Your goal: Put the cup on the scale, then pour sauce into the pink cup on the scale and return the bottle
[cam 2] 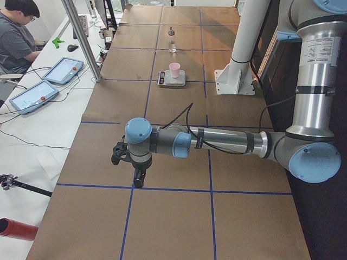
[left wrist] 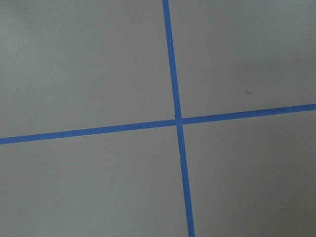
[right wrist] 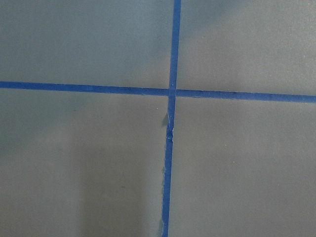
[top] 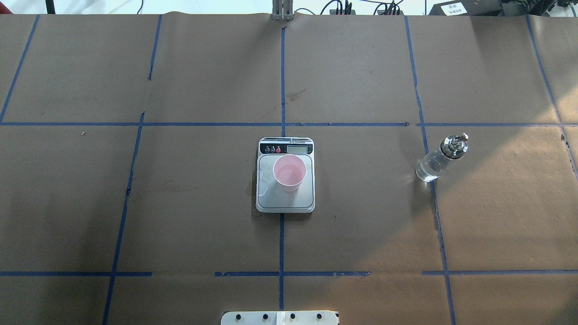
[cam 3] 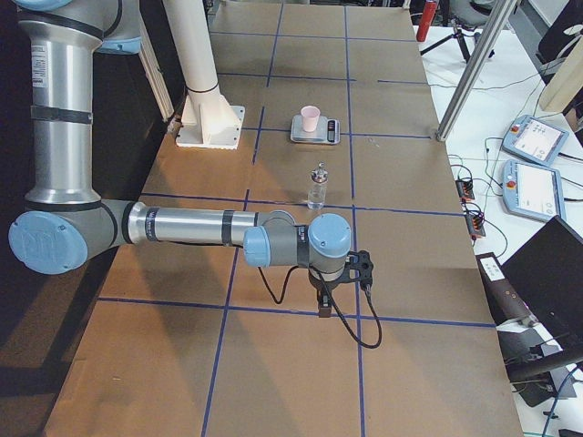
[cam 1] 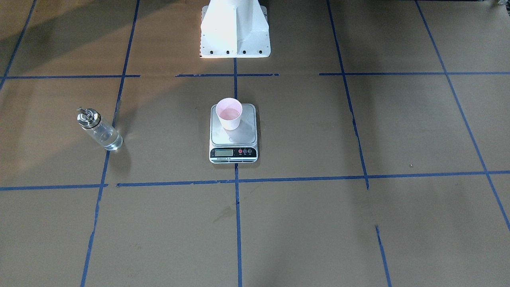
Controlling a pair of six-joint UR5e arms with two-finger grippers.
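Observation:
The pink cup (top: 289, 173) stands upright on the steel platform of the scale (top: 285, 202) at the table's middle; it also shows in the front-facing view (cam 1: 229, 113). The clear glass bottle (top: 439, 159) with its metal spout stands upright on the table well to the scale's right, free of any gripper, with clear liquid in its lower part. My left gripper (cam 2: 139, 179) hangs over the table's left end, far from the scale. My right gripper (cam 3: 323, 305) hangs over the right end, short of the bottle (cam 3: 317, 187). I cannot tell whether either is open or shut.
Brown paper with a blue tape grid (top: 282, 124) covers the table. The robot's white base (cam 1: 234, 30) stands on the near side of the scale. Both wrist views show only paper and tape crossings. An operator (cam 2: 16, 38) sits at a side desk with tablets (cam 2: 32, 95).

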